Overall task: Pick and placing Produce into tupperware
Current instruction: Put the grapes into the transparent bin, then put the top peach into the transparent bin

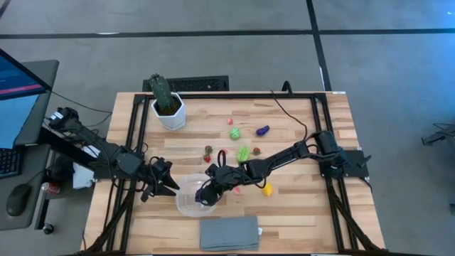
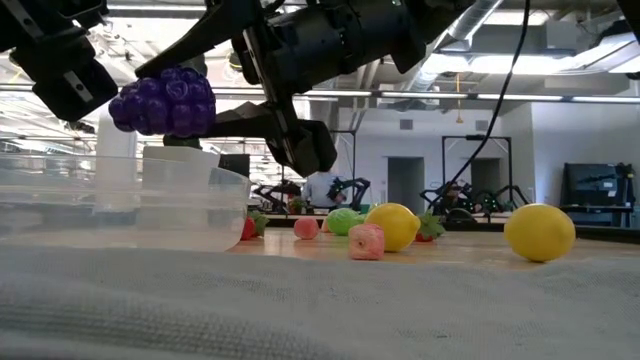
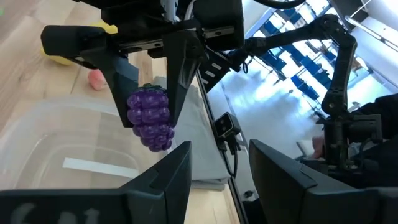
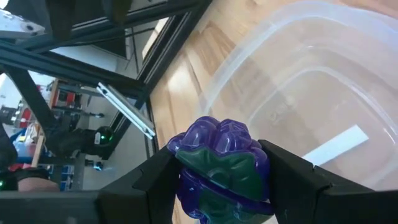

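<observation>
My right gripper [image 1: 208, 192] hovers over the tupperware [image 1: 193, 199], a clear rounded-square container on the table, and is shut on a purple toy grape bunch [image 3: 150, 118]. The low view shows the bunch [image 2: 165, 102] above the container's rim [image 2: 120, 178]. My left gripper [image 1: 166, 183] waits open just left of the tupperware, touching nothing. Other produce lies on the wood beyond: a yellow lemon [image 1: 267, 189], a pink piece [image 1: 239, 189], green pieces [image 1: 244, 153] and a purple one [image 1: 263, 130]. My right gripper pinches the grape bunch between its two fingers [image 3: 121, 74], which sit on the bunch's opposite sides near its green-leaf top [image 4: 217, 171]. The fingers come in at a slant, more from the side than from above. The bunch is lifted clear and its lower half hangs below the fingertips over the tupperware.
A tall green cactus in a white pot [image 1: 168, 107] stands at the far left of the table. A grey folded cloth [image 1: 229, 233] lies at the near edge, just in front of the tupperware. A black frame rail runs along each side [image 1: 135, 135].
</observation>
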You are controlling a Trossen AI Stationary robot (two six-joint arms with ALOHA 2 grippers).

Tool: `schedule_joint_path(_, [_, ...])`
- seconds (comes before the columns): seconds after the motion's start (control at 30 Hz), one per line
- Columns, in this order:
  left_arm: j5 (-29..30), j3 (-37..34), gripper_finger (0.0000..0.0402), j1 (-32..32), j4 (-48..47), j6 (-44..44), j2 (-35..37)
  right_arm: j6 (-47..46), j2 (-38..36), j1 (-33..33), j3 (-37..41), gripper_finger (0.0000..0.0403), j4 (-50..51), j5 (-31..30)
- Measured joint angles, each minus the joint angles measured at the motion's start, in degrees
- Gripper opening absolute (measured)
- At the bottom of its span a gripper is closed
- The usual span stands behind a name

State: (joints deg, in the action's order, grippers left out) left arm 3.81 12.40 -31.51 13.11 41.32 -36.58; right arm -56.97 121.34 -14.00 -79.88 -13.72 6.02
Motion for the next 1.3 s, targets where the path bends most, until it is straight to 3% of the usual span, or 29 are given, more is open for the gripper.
schedule_joint_path(0.57, [0.0, 0.0, 0.0149, 0.0, 0.1, 1.3, 0.0, 1.6, 0.0, 0.0, 0.0, 0.0232, -1.8, 0.0])
schedule_joint_path(0.9, [0.0, 0.0, 0.0149, 0.0, 0.1, 2.0, 0.0, 3.5, 0.0, 0.0, 0.0, 0.0269, -1.3, 0.1])
schedule_joint_path(1.3, [0.0, 0.0, 0.0149, 0.0, 0.1, 2.0, 0.0, 4.6, 0.0, -0.2, 0.0, 0.0271, -1.3, 0.2])
